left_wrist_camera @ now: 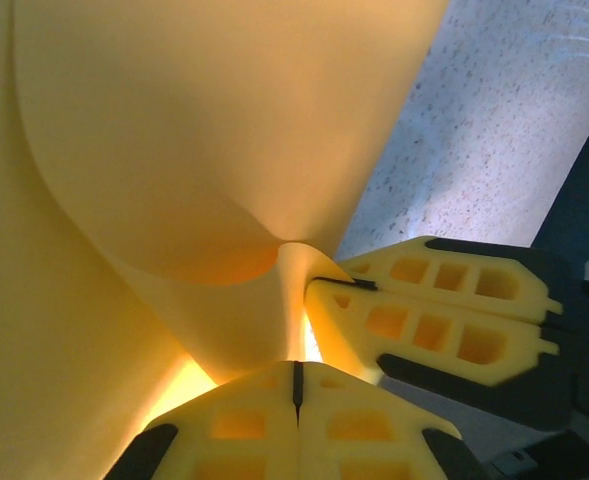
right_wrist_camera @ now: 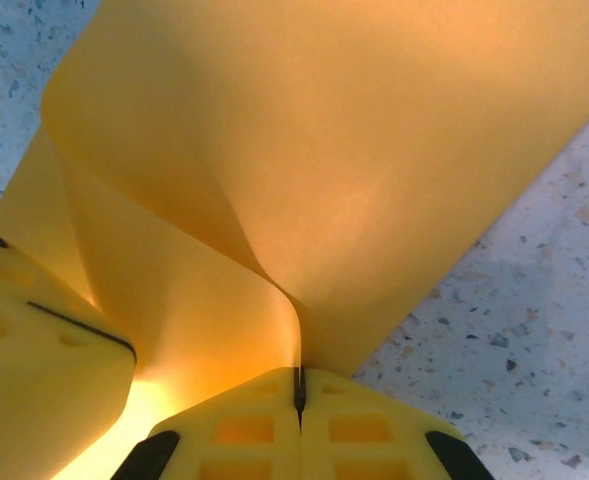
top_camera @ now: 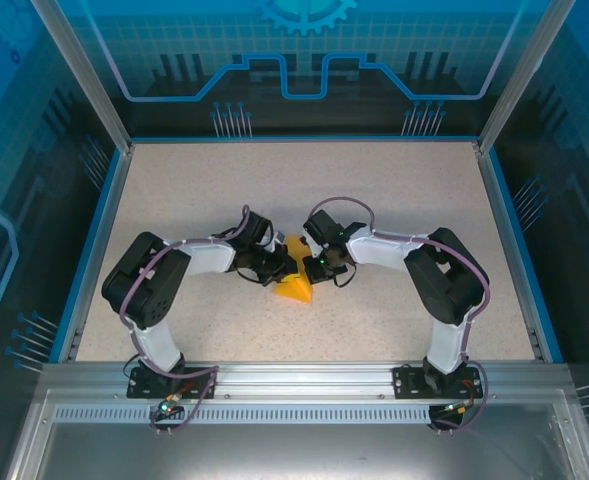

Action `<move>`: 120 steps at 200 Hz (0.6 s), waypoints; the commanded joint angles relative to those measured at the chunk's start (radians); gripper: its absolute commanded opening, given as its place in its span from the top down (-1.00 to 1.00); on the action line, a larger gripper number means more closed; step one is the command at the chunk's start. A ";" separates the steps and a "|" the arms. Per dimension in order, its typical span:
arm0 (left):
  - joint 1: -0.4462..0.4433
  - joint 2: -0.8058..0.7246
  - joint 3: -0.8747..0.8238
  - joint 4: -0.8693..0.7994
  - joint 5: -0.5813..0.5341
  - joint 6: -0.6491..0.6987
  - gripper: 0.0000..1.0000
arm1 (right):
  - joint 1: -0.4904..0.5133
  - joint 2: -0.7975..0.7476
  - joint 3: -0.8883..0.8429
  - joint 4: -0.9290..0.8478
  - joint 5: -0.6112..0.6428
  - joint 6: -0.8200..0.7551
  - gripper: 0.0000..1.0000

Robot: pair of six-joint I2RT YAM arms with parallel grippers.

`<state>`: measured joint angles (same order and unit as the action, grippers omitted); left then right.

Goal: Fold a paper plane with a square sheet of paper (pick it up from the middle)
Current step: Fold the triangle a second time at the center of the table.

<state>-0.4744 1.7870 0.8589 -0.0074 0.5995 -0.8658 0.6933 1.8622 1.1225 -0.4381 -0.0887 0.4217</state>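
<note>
The square sheet of paper (top_camera: pixel 296 288) is orange-yellow and lifted off the table in the middle, bent into curved flaps. My left gripper (top_camera: pixel 280 265) and right gripper (top_camera: pixel 311 264) meet tip to tip over it. In the left wrist view my left gripper (left_wrist_camera: pixel 297 368) is shut with the paper (left_wrist_camera: pixel 204 150) rising from its tips, and the right gripper (left_wrist_camera: pixel 316 287) is pinched shut on the same fold. In the right wrist view the paper (right_wrist_camera: pixel 324 130) runs down into the slit of my shut right gripper (right_wrist_camera: pixel 298 378). The left gripper's fingers (right_wrist_camera: pixel 34 345) sit at the lower left.
The speckled table (top_camera: pixel 374 190) has a blue rim and dark blue patterned walls on three sides. An aluminium rail (top_camera: pixel 304 380) with both arm bases runs along the near edge.
</note>
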 commanded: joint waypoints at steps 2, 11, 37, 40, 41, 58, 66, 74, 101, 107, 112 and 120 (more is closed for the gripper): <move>-0.007 0.028 -0.024 0.013 -0.007 0.012 1.00 | 0.012 0.029 0.008 -0.016 -0.005 0.002 0.90; -0.007 0.035 -0.027 0.010 -0.013 0.016 1.00 | 0.011 0.028 0.009 -0.016 -0.006 0.004 0.90; -0.006 0.055 -0.036 0.006 -0.030 0.031 1.00 | 0.011 0.028 0.010 -0.014 -0.005 0.007 0.89; -0.007 0.057 -0.037 0.005 -0.032 0.031 1.00 | 0.011 0.028 0.010 -0.014 -0.006 0.007 0.89; -0.007 0.059 -0.037 0.006 -0.033 0.031 1.00 | 0.012 0.028 0.010 -0.014 -0.005 0.008 0.89; -0.007 0.073 -0.041 0.006 -0.037 0.037 1.00 | 0.012 0.029 0.014 -0.016 -0.005 0.008 0.87; -0.007 0.077 -0.041 0.004 -0.039 0.041 1.00 | 0.012 0.027 0.015 -0.016 -0.003 0.011 0.86; -0.007 0.075 -0.044 0.003 -0.043 0.046 1.00 | 0.012 0.024 0.016 -0.019 -0.002 0.012 0.85; -0.007 0.074 -0.053 -0.003 -0.049 0.053 1.00 | 0.012 -0.026 0.013 -0.029 0.023 0.035 0.69; -0.007 0.074 -0.053 -0.002 -0.048 0.055 1.00 | 0.011 -0.047 0.007 -0.031 0.035 0.044 0.64; -0.007 0.074 -0.054 -0.003 -0.049 0.056 1.00 | 0.011 -0.070 -0.001 -0.031 0.042 0.052 0.62; -0.007 0.073 -0.054 -0.003 -0.049 0.055 1.00 | 0.009 -0.107 -0.016 -0.024 0.043 0.065 0.60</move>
<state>-0.4744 1.8297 0.8345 0.0216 0.5896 -0.8364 0.6941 1.8557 1.1225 -0.4389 -0.0818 0.4492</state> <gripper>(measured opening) 0.046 0.183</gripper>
